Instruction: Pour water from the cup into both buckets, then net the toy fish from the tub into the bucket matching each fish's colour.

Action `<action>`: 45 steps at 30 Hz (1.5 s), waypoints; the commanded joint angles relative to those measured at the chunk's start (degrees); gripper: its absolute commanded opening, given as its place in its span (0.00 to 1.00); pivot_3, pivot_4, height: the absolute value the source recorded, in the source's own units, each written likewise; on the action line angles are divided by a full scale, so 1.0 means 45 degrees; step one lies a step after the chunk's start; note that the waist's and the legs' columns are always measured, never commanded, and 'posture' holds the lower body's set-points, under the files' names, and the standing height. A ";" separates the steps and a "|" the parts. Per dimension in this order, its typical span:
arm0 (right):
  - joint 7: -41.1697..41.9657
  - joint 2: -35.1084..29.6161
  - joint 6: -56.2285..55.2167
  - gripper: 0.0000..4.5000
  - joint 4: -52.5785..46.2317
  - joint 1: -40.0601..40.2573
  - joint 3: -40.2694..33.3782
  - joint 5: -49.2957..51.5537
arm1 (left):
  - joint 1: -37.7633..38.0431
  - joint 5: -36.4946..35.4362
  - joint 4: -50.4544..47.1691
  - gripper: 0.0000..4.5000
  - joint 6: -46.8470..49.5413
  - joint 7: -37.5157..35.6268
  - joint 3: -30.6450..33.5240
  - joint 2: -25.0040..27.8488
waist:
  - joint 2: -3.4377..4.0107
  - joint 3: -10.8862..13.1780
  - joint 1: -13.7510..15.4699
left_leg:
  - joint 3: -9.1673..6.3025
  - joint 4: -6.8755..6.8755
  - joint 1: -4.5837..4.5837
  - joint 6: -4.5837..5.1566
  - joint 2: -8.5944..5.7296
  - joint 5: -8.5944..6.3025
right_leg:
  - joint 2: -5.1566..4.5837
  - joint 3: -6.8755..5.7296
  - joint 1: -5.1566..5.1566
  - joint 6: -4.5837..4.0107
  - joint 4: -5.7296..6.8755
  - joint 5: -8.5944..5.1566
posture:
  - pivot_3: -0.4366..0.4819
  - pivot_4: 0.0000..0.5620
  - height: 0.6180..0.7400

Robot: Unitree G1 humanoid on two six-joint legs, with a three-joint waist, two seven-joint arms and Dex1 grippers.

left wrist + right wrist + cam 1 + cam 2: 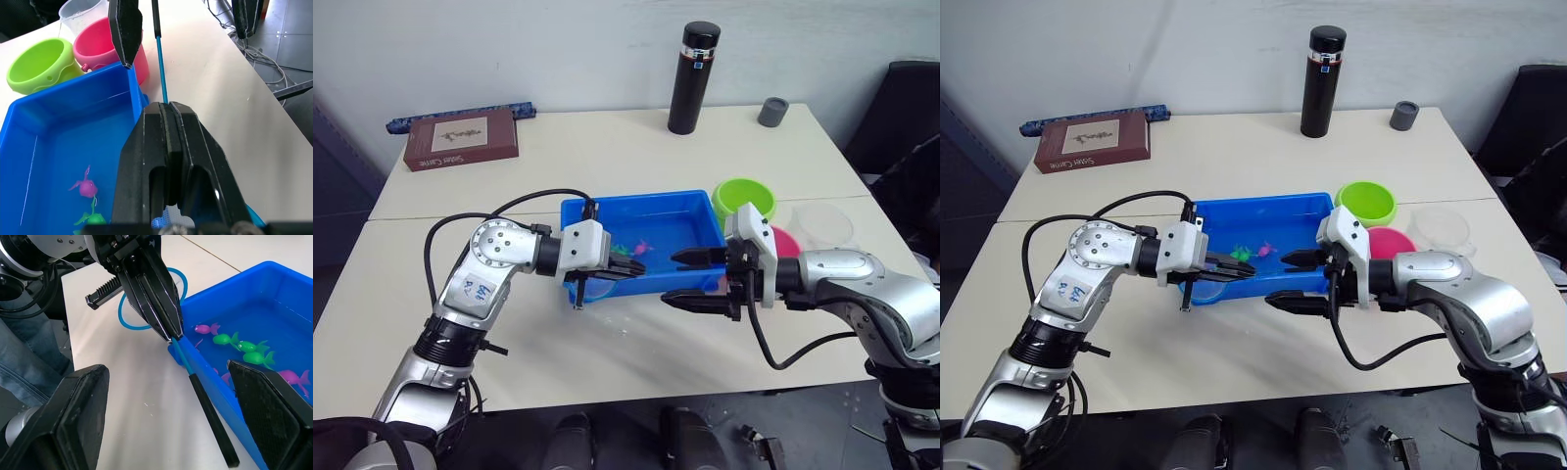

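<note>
The blue tub holds water and several toy fish, pink and green. My left gripper is shut on a small net's thin blue handle at the tub's front rim. The net's blue hoop hangs under that gripper over the table. The handle's black end lies between the fingers of my open right gripper, at the tub's front right corner. The green bucket and the pink bucket stand right of the tub, and the clear cup stands beside them.
A tall black flask and a grey cap stand at the back of the table. A brown book lies at the back left. Black cables loop from both arms over the table's front half.
</note>
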 commanded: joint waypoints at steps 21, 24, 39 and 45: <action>0.0195 -0.0642 -0.2165 0.92 -0.0696 0.0428 -0.0420 -0.1004 | 0.0035 -0.0273 -0.0035 0.01 -0.0105 -0.0256 0.0300 0.0022 | 0.0000 0.0000 0.0000 | -0.0003 0.0007 0.0000 0.0000 0.0000 0.0000 | 0.0005 0.0001 0.0005 0.0000 0.0000 0.0000 | 0.48 0.27 1.00; 0.0324 -0.0719 -0.2262 0.92 -0.0722 0.0599 -0.0333 -0.1090 | 0.0037 -0.0253 0.0038 0.01 -0.0195 -0.0269 0.0305 0.0014 | 0.0000 0.0000 0.0002 | -0.0005 0.0007 0.0001 0.0000 0.0000 0.0000 | 0.0005 0.0001 0.0005 0.0000 0.0001 0.0000 | 0.48 0.27 1.00; 0.0442 -0.0662 -0.2365 0.92 -0.0761 0.0594 -0.0242 -0.1166 | -0.0176 -0.0247 0.0312 0.01 -0.0381 -0.0287 0.0299 -0.0052 | 0.0000 0.0000 0.0003 | -0.0007 0.0011 0.0002 0.0000 0.0000 0.0000 | 0.0007 0.0001 0.0009 0.0000 0.0002 0.0000 | 0.48 0.27 1.00; 0.0580 -0.0694 -0.2428 0.79 -0.0947 0.0674 -0.0120 -0.1238 | -0.0404 -0.0270 0.0322 0.00 -0.0305 -0.0290 0.0291 -0.0123 | 0.0000 0.0000 0.0005 | -0.0007 0.0013 0.0002 0.0000 0.0000 0.0000 | 0.0007 0.0001 0.0009 0.0000 0.0003 0.0000 | 0.48 0.27 1.00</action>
